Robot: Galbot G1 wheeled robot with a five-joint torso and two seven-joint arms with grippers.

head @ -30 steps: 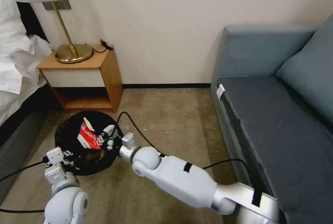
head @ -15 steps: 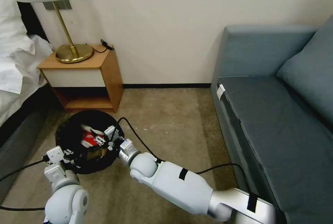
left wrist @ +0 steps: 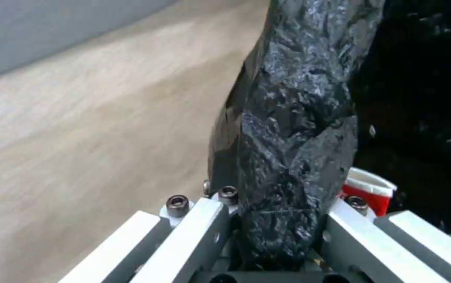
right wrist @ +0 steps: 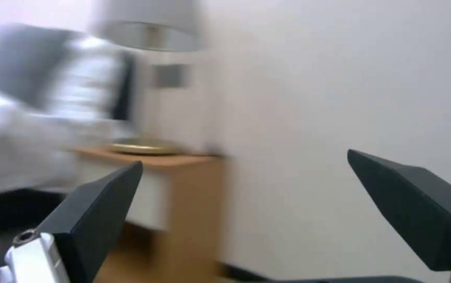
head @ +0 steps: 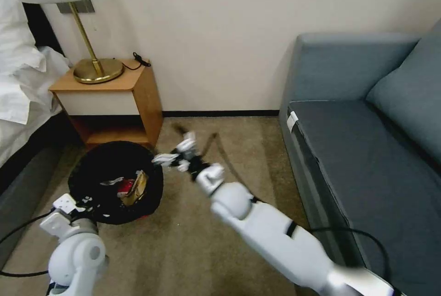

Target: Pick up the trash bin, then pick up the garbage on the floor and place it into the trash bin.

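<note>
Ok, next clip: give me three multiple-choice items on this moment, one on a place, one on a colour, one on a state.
1. Where does the red-and-white packet lie?
A. on the sofa
B. inside the trash bin
C. on the nightstand

2. What colour is the bin's liner?
A. black
B. blue
C. clear

3. How is the right claw?
A. shut on a bottle
B. shut on the lamp
C. open and empty

Answers:
1 B, the head view shows the packet down in the bin's black mouth.
2 A, the left wrist view shows crinkled black plastic, pinched in the left claw.
3 C, the right wrist view shows its fingers spread wide with only the wall and nightstand behind.
</note>
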